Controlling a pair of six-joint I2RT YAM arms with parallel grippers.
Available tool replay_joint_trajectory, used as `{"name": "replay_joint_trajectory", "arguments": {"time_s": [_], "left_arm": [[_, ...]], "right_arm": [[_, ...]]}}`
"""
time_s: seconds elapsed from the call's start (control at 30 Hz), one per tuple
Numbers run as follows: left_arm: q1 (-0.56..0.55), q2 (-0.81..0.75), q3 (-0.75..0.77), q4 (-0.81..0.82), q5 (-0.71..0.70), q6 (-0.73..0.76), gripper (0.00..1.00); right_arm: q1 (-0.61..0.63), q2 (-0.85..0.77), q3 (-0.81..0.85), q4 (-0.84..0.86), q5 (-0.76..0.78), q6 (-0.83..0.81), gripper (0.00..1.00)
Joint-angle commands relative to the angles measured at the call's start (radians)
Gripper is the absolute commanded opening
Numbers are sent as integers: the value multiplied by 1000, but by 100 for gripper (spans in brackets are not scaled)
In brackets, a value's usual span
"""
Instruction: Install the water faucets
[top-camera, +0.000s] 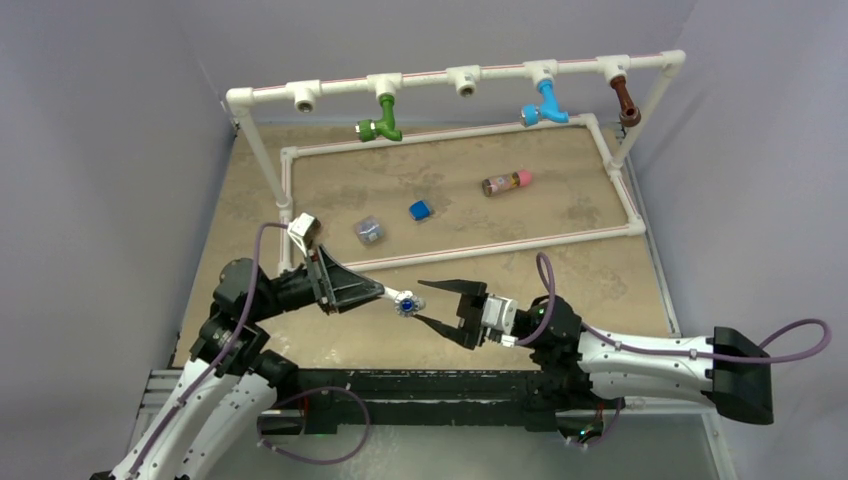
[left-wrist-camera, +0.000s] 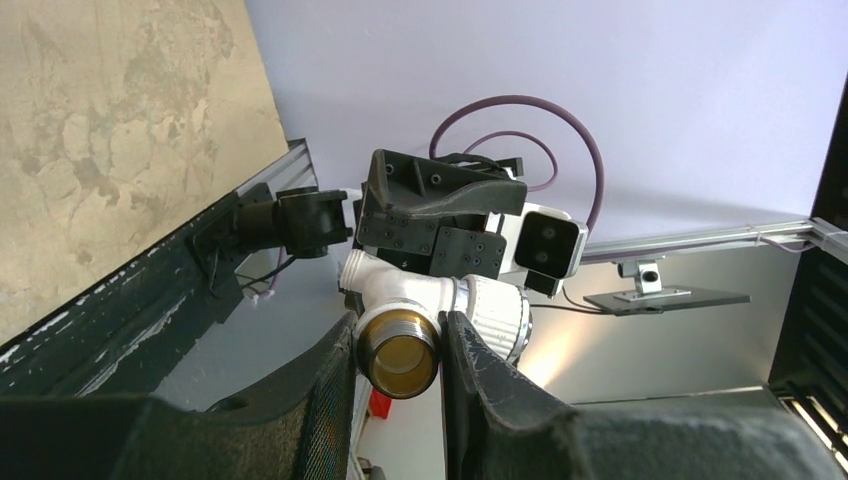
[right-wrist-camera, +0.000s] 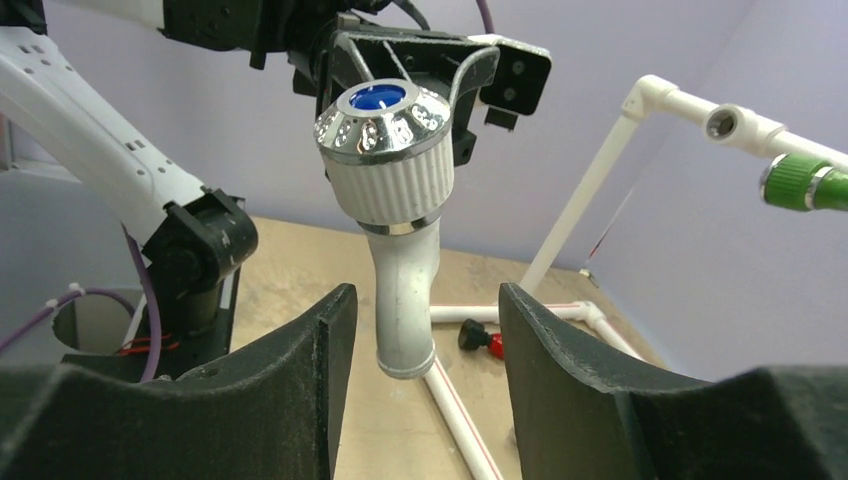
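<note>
On my tan table (top-camera: 560, 270): small blue cube (top-camera: 419, 210), greyish cube (top-camera: 369, 231) just beside it, pink-capped brown bottle (top-camera: 506, 182) lying on side, all within white pipe frame (top-camera: 425, 77).

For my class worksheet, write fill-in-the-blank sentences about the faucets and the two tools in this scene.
The white faucet is held by the ___ tool. The right tool stands ___ around that faucet's spout, not touching it. On the pipe frame, the ___ faucet hangs between the green faucet and the brown faucet.
Missing words: left; open; blue.
</note>
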Motion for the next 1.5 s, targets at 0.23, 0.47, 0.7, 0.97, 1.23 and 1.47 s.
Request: {"name": "replay_joint_trajectory", "arguments": {"time_s": [0.23,0.47,0.7,0.97,1.23,1.47], "left_arm": [[3,-15,-51,151,42,-131,0],[3,-25,-99,242,60,-192,0],[3,-30,-123,282,69,-222,0],[3,-26,-140,327,84,-249,0],[3,-26,-159,365,87,-272,0],[3,-25,-164,368,94,-275,0]], "right_arm": [[-1,40,47,127,-56,-52,51],[-1,75,57,160,-88,-63,45],[0,85,61,172,-102,-78,39],[0,90,56,180,-95,-79,39],[0,98,67,170,-98,-89,19],[0,81,62,175,-101,-90,0]]}}
